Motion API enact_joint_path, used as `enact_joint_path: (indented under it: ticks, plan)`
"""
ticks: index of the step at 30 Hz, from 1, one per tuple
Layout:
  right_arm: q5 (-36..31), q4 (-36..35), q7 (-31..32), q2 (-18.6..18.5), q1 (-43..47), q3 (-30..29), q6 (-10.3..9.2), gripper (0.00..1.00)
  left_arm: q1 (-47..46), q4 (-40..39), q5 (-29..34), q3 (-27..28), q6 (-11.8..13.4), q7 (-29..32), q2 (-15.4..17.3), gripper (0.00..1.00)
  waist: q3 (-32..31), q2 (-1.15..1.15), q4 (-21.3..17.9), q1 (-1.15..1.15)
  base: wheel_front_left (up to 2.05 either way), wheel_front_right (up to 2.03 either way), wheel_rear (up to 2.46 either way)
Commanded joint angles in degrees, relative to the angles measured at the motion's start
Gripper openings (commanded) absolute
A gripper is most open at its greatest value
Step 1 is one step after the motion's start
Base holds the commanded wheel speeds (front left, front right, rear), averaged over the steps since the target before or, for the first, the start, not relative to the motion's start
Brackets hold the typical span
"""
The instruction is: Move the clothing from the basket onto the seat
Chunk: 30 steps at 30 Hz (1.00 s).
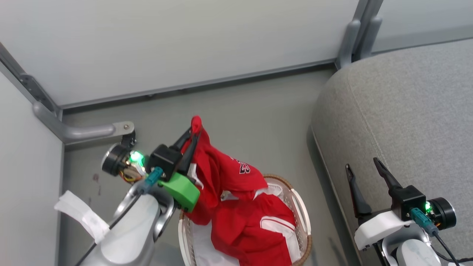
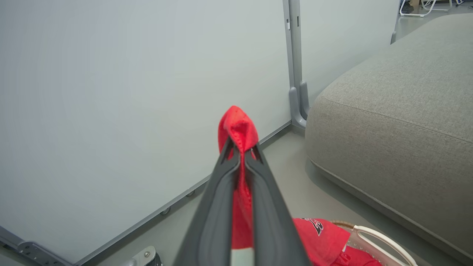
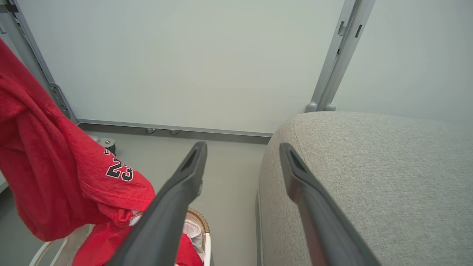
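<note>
You've got pale partition panels [image 1: 184, 44] at the back, a grey metal post [image 1: 353, 40] at their joint, a grey foot bracket [image 1: 92, 130] on the grey floor [image 1: 258, 111], and small dark stains [image 1: 96, 178] by the left panel.

Bright, even indoor light, soft shadow beneath the sofa [image 1: 399, 122], wrist views bowed at edges
</note>
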Motion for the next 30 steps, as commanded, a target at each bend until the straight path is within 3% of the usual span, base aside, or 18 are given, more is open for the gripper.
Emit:
enact_joint_path:
  ticks: [1, 15, 30]
  plan:
    - [-0.4, 0.1, -0.3, -0.2, 0.9, -0.1, -0.04, 1.00, -1.5, -0.4, 0.3, -0.3, -0.2, 0.0, 0.6, 0.00, -3.1, 0.00, 1.0, 0.00, 0.00, 0.00, 0.00]
    - [-0.8, 0.4, -0.3, -0.2, 2.3, 0.5, -0.04, 1.00, -16.0, -5.4, 0.0, -3.8, -0.4, 3.4, 5.4, 0.00, -6.1, 0.00, 1.0, 0.00, 0.00, 0.00, 0.00]
    - [-0.8, 1.8, -0.3, -0.2, -0.7, 9.4, -0.04, 1.00, -26.1, -6.5, -2.4, -6.7, -0.4, 4.6, 4.7, 0.00, -6.3, 0.00, 1.3, 0.00, 0.00, 0.00, 0.00]
